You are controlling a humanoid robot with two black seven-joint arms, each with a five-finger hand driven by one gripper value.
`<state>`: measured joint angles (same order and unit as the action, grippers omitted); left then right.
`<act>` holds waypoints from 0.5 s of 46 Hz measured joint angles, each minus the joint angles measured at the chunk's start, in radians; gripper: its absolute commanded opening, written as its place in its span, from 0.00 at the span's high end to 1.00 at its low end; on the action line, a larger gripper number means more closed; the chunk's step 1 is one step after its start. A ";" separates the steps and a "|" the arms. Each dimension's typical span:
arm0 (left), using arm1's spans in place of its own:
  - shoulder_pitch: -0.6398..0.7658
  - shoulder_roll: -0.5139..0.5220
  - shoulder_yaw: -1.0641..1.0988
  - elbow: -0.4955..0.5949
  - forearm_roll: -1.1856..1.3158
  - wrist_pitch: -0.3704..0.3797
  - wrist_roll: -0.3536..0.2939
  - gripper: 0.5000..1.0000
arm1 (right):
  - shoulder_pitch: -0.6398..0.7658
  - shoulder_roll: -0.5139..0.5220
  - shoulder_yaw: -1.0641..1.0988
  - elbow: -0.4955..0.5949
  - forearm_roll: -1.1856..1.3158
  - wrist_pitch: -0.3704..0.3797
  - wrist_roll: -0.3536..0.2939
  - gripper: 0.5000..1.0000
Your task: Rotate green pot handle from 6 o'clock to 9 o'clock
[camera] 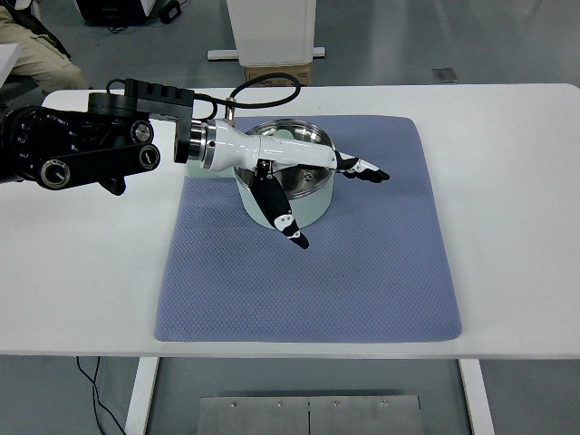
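Observation:
A pale green pot [313, 204] with a shiny steel inside stands on the far half of a blue-grey mat [362, 272]. A pale green piece, seemingly its handle [201, 172], sticks out from the pot's left side under my wrist, mostly hidden. My left hand [335, 207] reaches in from the left and lies across the top of the pot. Its fingers [362, 169] stretch past the right rim and the thumb [288, 225] hangs down over the pot's near wall. The hand is open and spread, holding nothing. My right arm does not show.
The mat lies on a white table [507, 181]. Behind the table's far edge stand a white pedestal [270, 32] and a cardboard box [276, 74]. A person's leg in khaki [41, 59] shows at the top left corner.

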<state>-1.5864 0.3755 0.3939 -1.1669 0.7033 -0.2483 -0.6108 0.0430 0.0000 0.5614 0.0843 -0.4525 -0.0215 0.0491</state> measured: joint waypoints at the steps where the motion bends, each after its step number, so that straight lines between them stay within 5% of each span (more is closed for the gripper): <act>1: 0.004 0.000 0.000 0.005 -0.014 0.004 0.000 0.00 | 0.000 0.000 0.000 0.000 0.000 0.000 0.000 0.00; 23: 0.055 -0.004 -0.011 0.123 -0.419 0.023 0.000 0.00 | 0.000 0.000 0.000 0.000 0.000 0.000 0.000 0.00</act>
<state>-1.5314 0.3714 0.3832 -1.0435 0.2839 -0.2249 -0.6109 0.0430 0.0000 0.5614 0.0844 -0.4526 -0.0215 0.0491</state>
